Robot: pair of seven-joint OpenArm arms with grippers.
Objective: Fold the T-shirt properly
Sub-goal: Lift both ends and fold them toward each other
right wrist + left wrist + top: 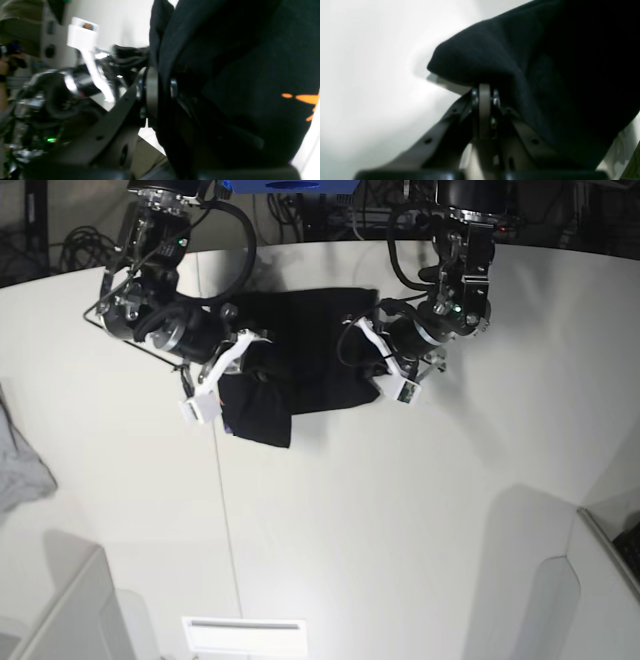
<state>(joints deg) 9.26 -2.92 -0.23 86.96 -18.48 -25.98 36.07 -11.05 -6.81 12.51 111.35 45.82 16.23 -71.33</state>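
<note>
T-shirt [300, 365]: black, on white tabletop [400, 510] between both arms
Right wrist view only: orange print [303, 98]
Left end effector [485, 93]: pinching T-shirt edge
Right end effector [160, 87]: pinching T-shirt fold

A robotics lab bench set up for cloth handling.

Two black robot arms [160, 300] hang over a broad white curved table [400, 510], each carrying a white wrist camera mount [205, 395]. Bundles of cables [330, 205] and dark equipment crowd the back edge, a blue box [290, 185] sits between the arm bases, and the right wrist view catches cluttered electronics with a green indicator light [51, 140].
</note>
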